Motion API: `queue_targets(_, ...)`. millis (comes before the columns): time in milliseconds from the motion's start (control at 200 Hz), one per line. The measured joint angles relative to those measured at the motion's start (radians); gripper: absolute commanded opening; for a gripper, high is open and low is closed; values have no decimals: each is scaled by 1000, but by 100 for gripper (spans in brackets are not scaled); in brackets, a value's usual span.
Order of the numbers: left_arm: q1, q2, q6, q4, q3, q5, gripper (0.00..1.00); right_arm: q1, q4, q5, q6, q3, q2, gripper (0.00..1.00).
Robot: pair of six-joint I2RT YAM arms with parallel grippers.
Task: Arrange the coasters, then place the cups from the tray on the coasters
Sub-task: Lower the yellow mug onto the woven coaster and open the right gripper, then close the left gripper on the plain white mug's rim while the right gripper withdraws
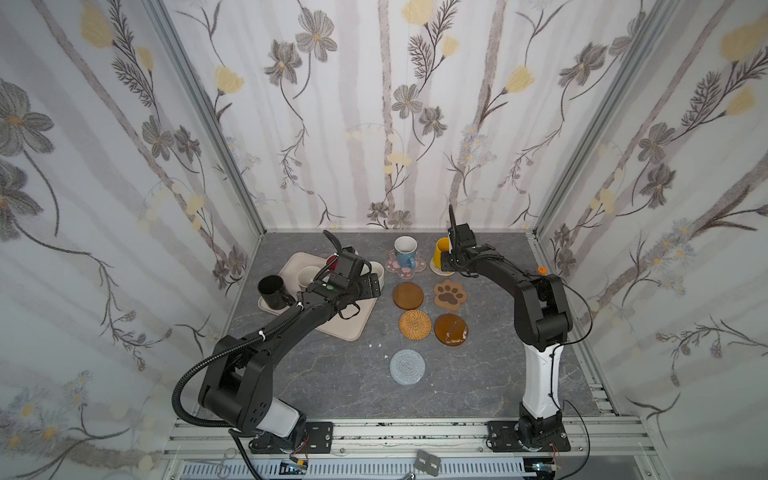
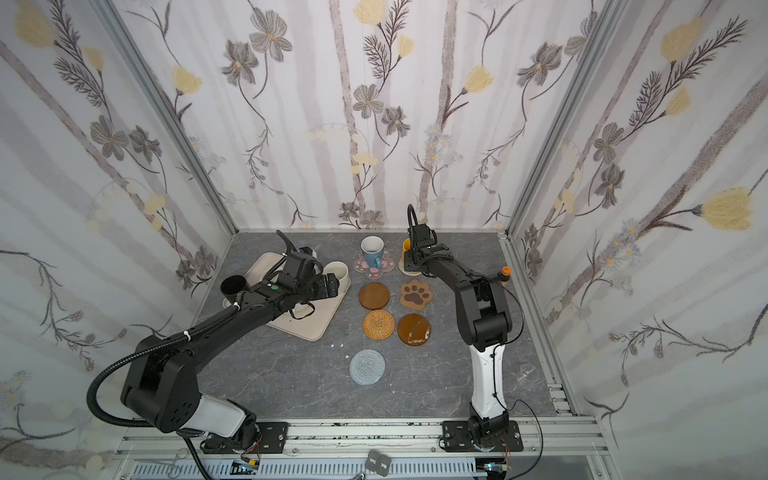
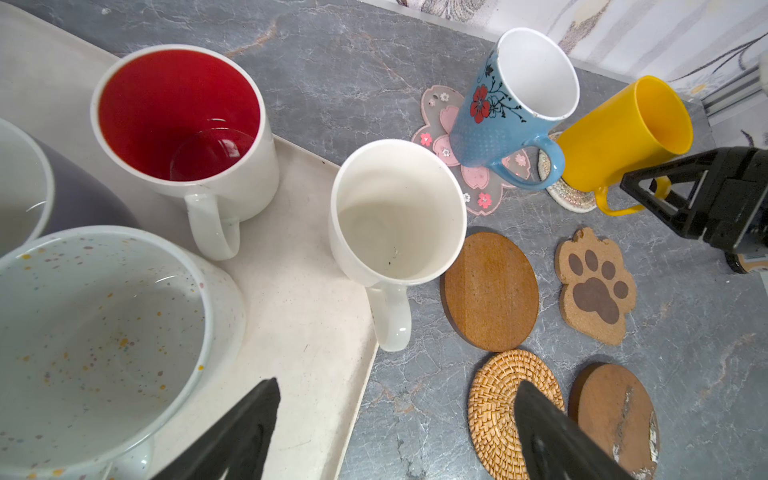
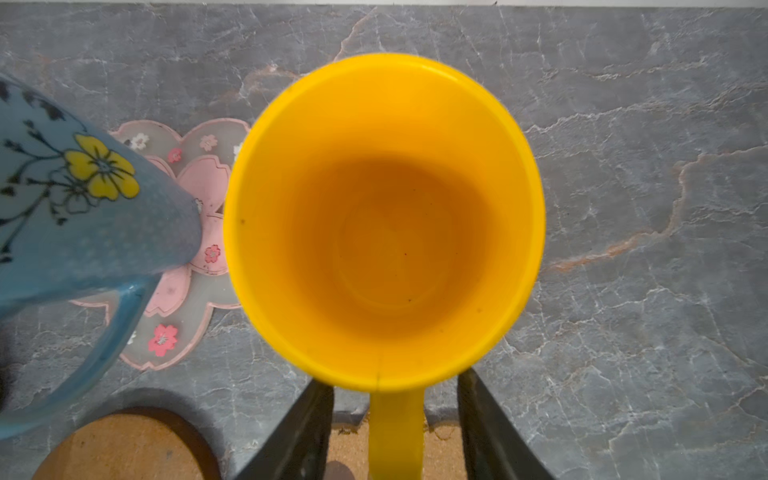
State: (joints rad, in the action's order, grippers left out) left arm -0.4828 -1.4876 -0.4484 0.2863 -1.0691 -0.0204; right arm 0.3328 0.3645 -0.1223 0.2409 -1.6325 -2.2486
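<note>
Hiding white coaster (image 3: pixel 570 198) mostly, yellow mug (image 4: pixel 382 228), R gripper (image 4: pixel 397 379) astride handle (image 4: pixel 397 436)

glossy yellow mug (image 4: pixel 384 224); rough woven rattan coaster (image 3: pixel 505 409); marbled grey tabletop (image 1: pixel 340 374).

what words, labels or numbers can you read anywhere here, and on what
None readable.
dark tags at the near edge: white print, too small to read.
small bottle: label blurred and cut off.
blue mug: flowers only, no words.
</note>
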Motion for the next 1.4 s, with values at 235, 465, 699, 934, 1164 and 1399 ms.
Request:
queue_targets(235, -6, -3, -1, 2, -33, 25, 75, 0, -6, -1, 0, 58, 92, 62)
queue_targets(465, -18, -45, -4, 6, -47, 35, 73, 0, -40, -18, 10, 199, 280, 72)
queue_targets(699, -24, -93, -3, 11, -56, 26, 70, 0, -118, -10, 42, 407, 498, 74)
queue_targets(934, -25, -144, 5, 15, -71, -6, 68, 0, -193, 73, 94, 626, 716, 73)
queue_targets(1164, -25, -216, 23, 18, -98, -25, 62, 1, -218, 93, 106, 708, 882, 71)
queue_targets(1399, -24, -265, 23, 18, -122, -32, 56, 1, -233, 129, 118, 781, 995, 69)
